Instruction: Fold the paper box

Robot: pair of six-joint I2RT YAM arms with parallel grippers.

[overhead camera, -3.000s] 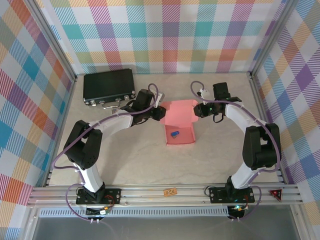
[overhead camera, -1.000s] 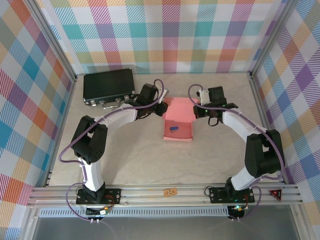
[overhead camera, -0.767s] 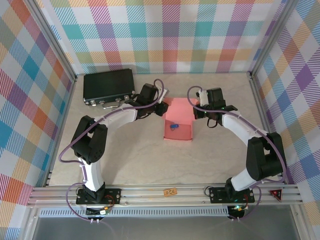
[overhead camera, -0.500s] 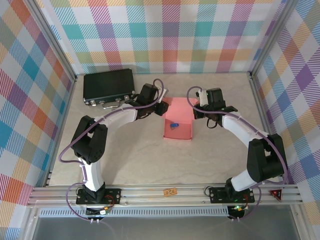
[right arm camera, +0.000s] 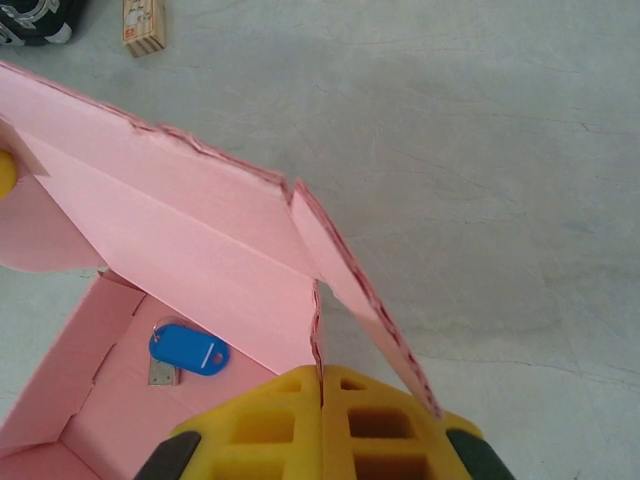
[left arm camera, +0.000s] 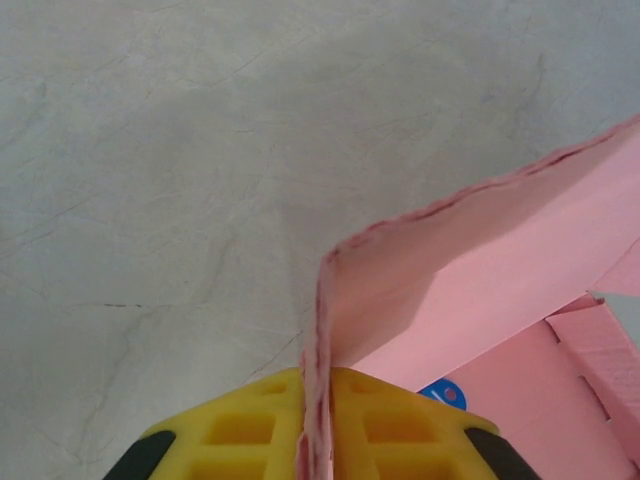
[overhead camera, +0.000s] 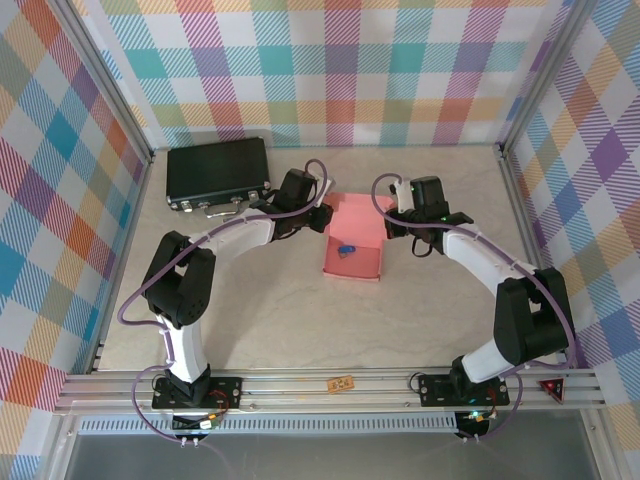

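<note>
Paper box (overhead camera: 353, 248) lid stands raised behind its tray at frame centre, left tool (left arm camera: 317, 405) and right tool (right arm camera: 321, 395) each clamped on a lid flap, so closing looks near.

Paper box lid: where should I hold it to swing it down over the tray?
Its side edges, one gripper from each side: the paper box lid stands raised, hinged along the far wall, leaving those thin edges free. The left gripper and right gripper pinch there.
</note>
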